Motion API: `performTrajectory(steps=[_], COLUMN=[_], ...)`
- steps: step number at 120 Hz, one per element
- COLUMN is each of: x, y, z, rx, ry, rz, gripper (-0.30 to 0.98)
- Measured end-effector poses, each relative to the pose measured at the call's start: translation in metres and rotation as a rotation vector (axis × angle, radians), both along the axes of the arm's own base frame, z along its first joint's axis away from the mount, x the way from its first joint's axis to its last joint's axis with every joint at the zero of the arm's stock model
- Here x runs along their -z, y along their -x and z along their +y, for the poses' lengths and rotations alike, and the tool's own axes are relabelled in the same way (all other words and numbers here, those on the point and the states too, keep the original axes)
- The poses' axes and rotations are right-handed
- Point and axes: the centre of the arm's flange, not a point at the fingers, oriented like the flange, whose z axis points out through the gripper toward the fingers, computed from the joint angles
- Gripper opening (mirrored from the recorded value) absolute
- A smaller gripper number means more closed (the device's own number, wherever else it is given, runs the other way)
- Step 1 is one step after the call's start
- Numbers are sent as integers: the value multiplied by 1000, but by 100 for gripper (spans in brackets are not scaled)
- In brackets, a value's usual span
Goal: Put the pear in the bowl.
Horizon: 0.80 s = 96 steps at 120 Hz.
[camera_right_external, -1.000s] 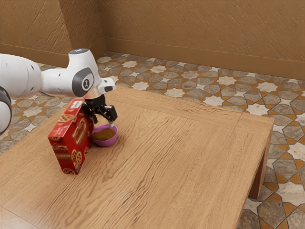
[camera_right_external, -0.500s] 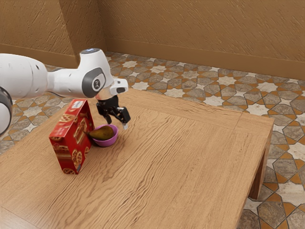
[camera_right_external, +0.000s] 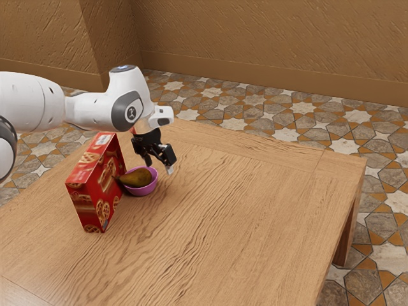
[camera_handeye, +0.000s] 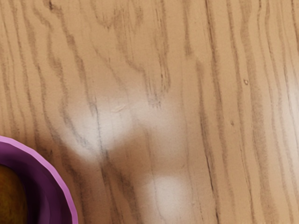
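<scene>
On the wooden table (camera_right_external: 236, 223), the pear (camera_right_external: 138, 178) lies in the pink bowl (camera_right_external: 142, 190), narrow end toward the red box (camera_right_external: 95, 185), near the empty, wide-spread gripper (camera_right_external: 159, 167); presumably firm, fairly light and smooth, it would be best grasped across its rounded body.

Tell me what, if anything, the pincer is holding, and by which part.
Nothing is held: the pincer is open, its fingers apart, and the pear lies in the bowl.
</scene>
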Motion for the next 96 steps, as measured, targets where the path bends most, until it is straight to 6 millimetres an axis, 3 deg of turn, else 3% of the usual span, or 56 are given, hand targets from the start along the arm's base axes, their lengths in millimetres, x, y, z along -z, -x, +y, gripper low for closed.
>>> performTrajectory(steps=[16,28,36,51,57,68,96], x=[-4,-34,-79,-194,-220,-231,-234], y=[1,14,33,71,80,91,108], z=[0,-2,-6,-24,-31,-41,-62], rx=[5,9,16,43,52,57,51], ry=[-1,-8,-16,-37,-46,-49,-56], rz=[-5,-33,-71,-146,-137,-86,8], gripper=[69,69,69,69,69,69,69])
